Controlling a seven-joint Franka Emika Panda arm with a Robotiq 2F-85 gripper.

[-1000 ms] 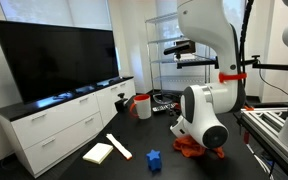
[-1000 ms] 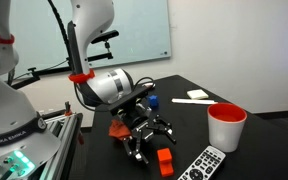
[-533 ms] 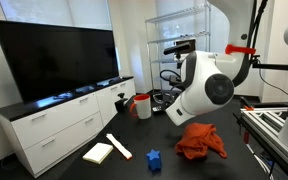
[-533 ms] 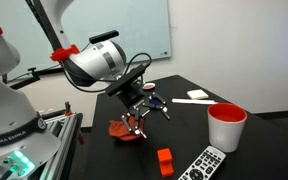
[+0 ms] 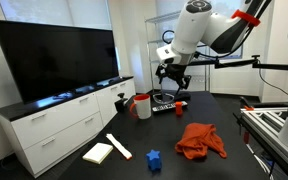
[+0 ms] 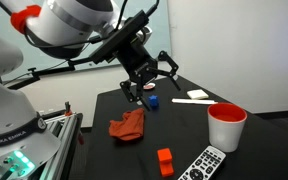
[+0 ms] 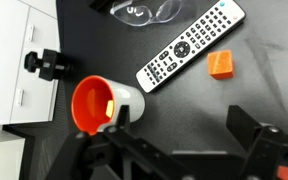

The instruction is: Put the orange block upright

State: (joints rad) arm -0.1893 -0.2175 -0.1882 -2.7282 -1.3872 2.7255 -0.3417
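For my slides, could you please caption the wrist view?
Open claw above orange block, remote and mug on black table.

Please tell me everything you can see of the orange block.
The orange block is a small, plain, matte box of bright orange. It seems to stand on end on the black table, close beside the remote control but apart from it. Only the table touches it; the end effector hangs open, well above.
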